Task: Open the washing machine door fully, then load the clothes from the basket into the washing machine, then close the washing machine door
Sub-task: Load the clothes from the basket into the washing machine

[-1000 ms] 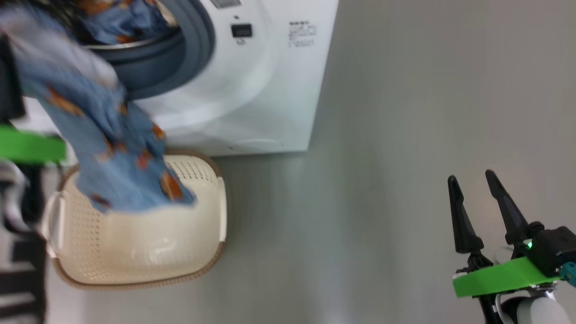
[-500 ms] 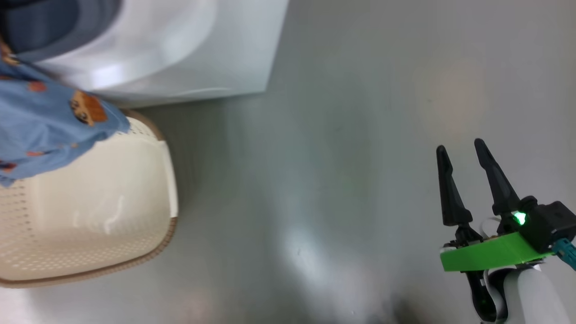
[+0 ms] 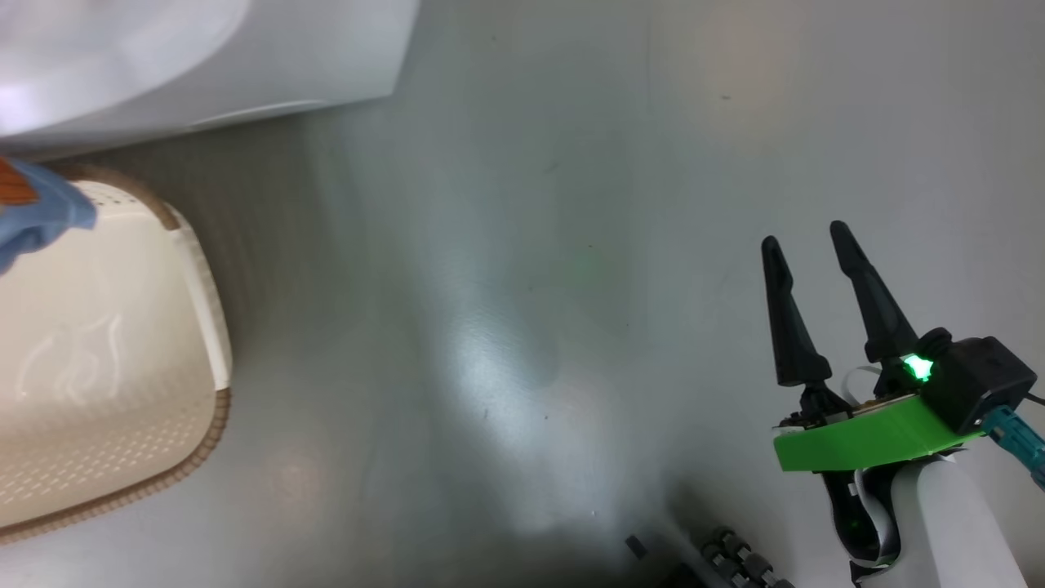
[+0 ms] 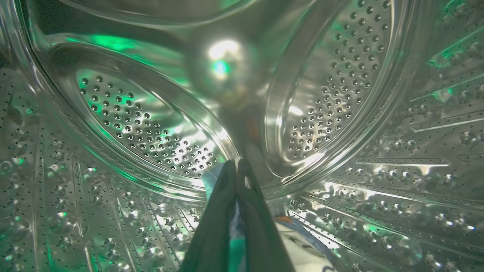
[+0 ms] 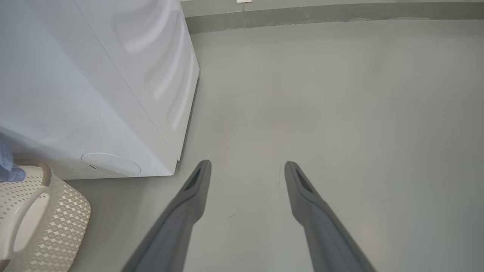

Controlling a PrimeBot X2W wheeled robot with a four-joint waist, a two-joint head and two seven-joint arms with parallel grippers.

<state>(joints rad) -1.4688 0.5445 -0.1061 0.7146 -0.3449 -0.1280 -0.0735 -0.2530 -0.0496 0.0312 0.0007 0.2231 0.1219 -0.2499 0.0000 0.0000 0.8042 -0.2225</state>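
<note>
Left claw [image 4: 237, 164]: clenched on light-blue cloth, both fingers pressed together with the fabric pinched between them.
Clothes [image 4: 300, 247]: one printed garment in the grip, the rest of it lying just below and to the right of the claw on the drum wall.
Drum [image 4: 151, 124]: perforated steel all around the claw; the back wall lies ahead of the fingertips, apart from them.
Blue cloth [image 3: 37, 212]: a strip hangs over the far rim of the basket, outside the machine; whether it joins the gripped garment cannot be told.
Basket [image 3: 214, 327]: the visible part of its inside looks bare.
Washing machine [image 5: 94, 94]: white body beside the basket, round filter cover [image 5: 110, 164] low on its front.
Right claw [image 3: 804, 233]: released, fingers spread over bare floor [image 3: 531, 245], well apart from machine and basket.
Done, judged: door open, since the left claw is inside the drum; loading well advanced.
Left, judged: release the garment, bring in the trailing cloth, withdraw, close the door.
</note>
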